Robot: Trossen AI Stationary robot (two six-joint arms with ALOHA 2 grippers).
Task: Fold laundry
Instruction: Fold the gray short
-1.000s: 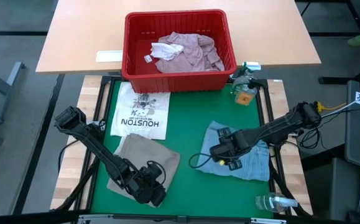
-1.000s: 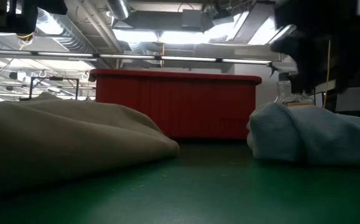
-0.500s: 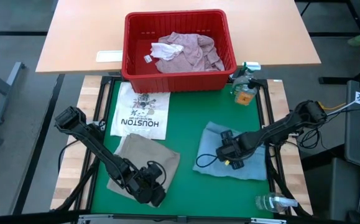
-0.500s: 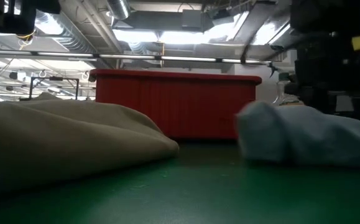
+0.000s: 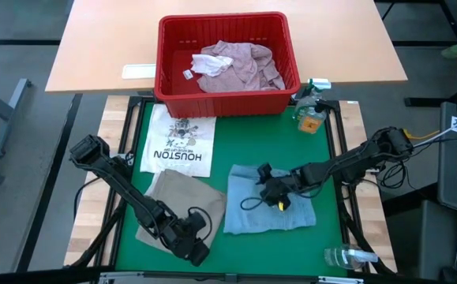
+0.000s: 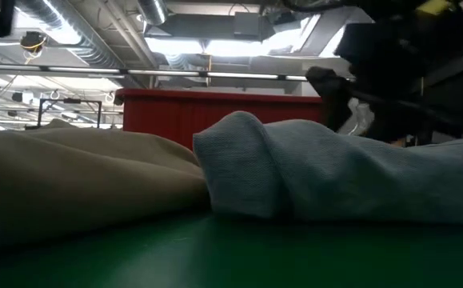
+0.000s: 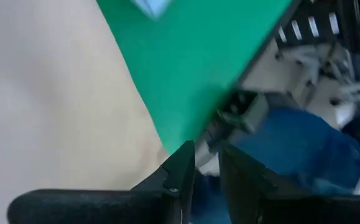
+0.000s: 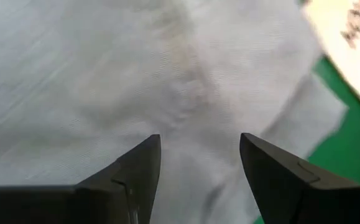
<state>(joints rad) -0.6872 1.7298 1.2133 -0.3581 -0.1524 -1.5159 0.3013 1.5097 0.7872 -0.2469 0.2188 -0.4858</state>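
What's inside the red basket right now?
The red basket holds a crumpled pink-mauve garment with a paler patch and a small white tag beside it. Anything beneath that heap is covered.

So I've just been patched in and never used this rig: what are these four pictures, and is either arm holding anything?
Two dark robot arms work over a green mat. One camera looks straight down, one sits at table height, and one rides on each wrist. The right gripper is open, just above the light blue cloth and gripping nothing. The left gripper sits at the near edge beside the tan cloth, nothing between its nearly closed fingers. A white printed shirt lies flat behind it. The red plastic basket holds a pink garment. Spray bottles stand at the edge.
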